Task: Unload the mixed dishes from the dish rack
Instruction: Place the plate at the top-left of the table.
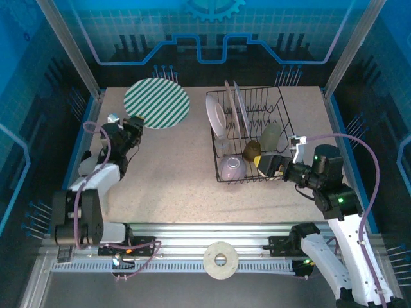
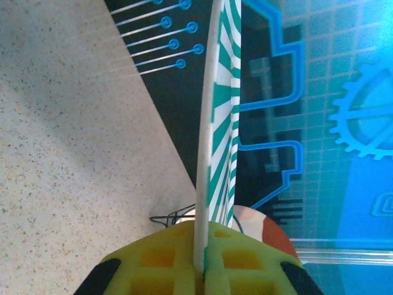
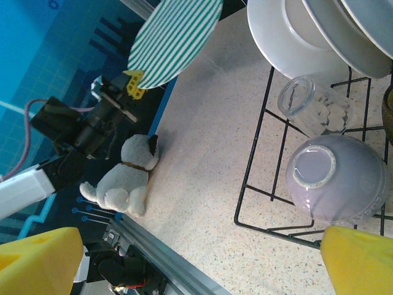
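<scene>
Left wrist view: green-striped plate (image 2: 216, 123) seen edge-on, its lower rim hidden between the left gripper's (image 2: 202, 270) pads — clamped. Right gripper (image 1: 268, 165) gapes at the dish rack (image 1: 264, 106), lavender bowl (image 3: 338, 178) just ahead.

The plate (image 1: 156, 102) is green-and-white striped, the bowl (image 3: 334, 181) lavender, the rack (image 1: 260, 102) black.

top view looks down on the table (image 1: 167, 167) from its near edge, left wrist view hugs the striped plate (image 2: 222, 110), right wrist view beside the rack (image 3: 247, 173), all share that plate
</scene>
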You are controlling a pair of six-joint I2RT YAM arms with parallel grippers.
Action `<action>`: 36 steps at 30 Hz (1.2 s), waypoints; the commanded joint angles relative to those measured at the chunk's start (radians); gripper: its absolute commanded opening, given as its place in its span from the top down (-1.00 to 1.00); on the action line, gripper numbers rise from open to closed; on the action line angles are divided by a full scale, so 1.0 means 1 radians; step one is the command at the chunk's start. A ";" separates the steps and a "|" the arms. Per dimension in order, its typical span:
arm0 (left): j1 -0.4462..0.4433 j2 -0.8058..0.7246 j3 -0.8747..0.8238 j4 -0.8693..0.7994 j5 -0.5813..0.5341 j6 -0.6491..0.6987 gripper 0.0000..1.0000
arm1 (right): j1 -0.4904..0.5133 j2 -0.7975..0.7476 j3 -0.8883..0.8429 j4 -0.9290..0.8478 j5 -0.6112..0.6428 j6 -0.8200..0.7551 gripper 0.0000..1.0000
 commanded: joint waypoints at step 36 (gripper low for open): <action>0.073 0.687 0.384 0.058 0.296 0.113 0.85 | 0.013 -0.038 -0.015 -0.116 0.068 -0.073 -1.00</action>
